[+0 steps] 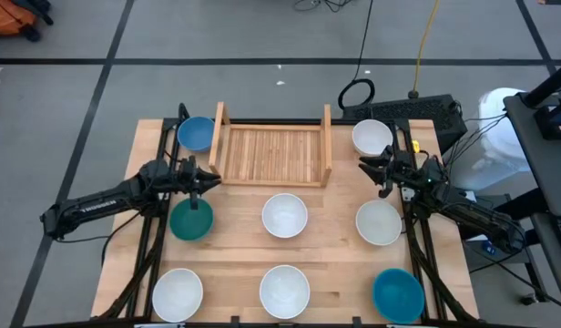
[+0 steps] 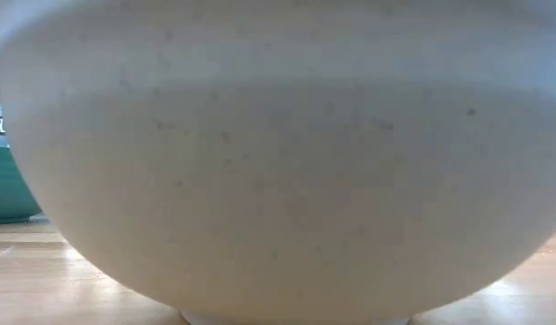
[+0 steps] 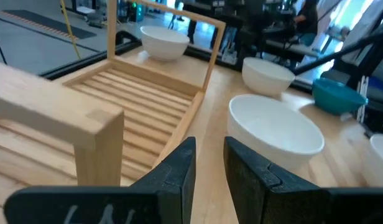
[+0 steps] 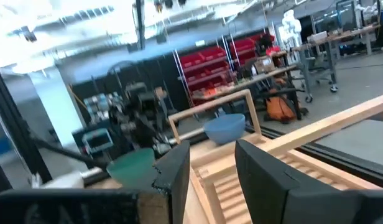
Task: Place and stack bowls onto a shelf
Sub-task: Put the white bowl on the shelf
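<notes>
The shelf [image 1: 270, 155] sat at the far middle of the tabletop [image 1: 331, 255], slatted base bare, no bowls on it. Eight bowls lay around it on the tabletop. A blue bowl [image 1: 196, 133] was just beside the shelf's left side board; a white bowl [image 1: 372, 137] sat near its right side board. In the middle row were a teal-green bowl [image 1: 190, 220] on the left, a white centre bowl [image 1: 285, 215] and a white right bowl [image 1: 379, 222]. The near row held a white left bowl [image 1: 178, 292], a white middle bowl [image 1: 284, 291] and a second blue bowl [image 1: 397, 293] on the right. The low view was almost filled by one white bowl [image 2: 278, 162], with a teal rim at its left edge.

The left end effector [image 1: 208, 179] hovered off the shelf's near-left corner, between the blue bowl and the teal-green bowl, touching neither. Its fingers [image 3: 179, 171] stood slightly apart, empty. The right end effector [image 1: 366, 164] hovered just right of the shelf's right board, between the far white bowl and the white right bowl. Its fingers [image 4: 266, 171] were parted, holding nothing.
</notes>
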